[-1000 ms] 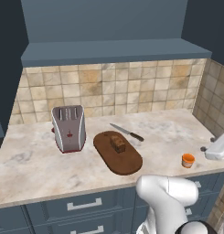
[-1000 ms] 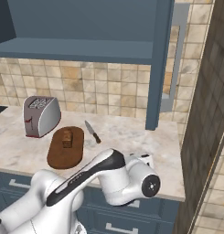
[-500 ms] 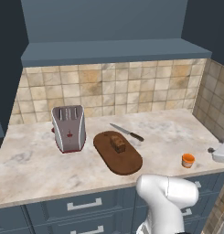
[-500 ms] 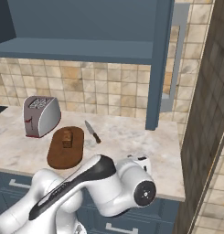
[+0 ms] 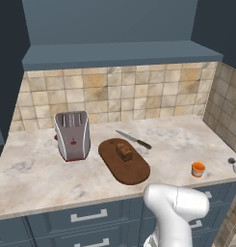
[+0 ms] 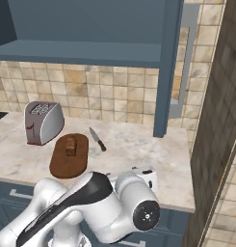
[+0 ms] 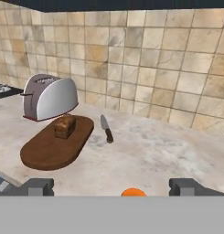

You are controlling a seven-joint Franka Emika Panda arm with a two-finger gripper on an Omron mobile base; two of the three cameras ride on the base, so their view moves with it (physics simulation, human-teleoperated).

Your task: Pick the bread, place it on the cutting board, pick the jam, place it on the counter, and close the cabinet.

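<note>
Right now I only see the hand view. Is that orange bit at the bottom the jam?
Observer: Yes. The left base view shows the whole jam, upright on the counter near its front edge, right of the board.
Operator: Is the cabinet shut?
Observer: No. In the right base view the cabinet has its door swung open, edge-on to the camera.
Operator: What's under the counter?
Observer: Drawers with horizontal handles.
</note>
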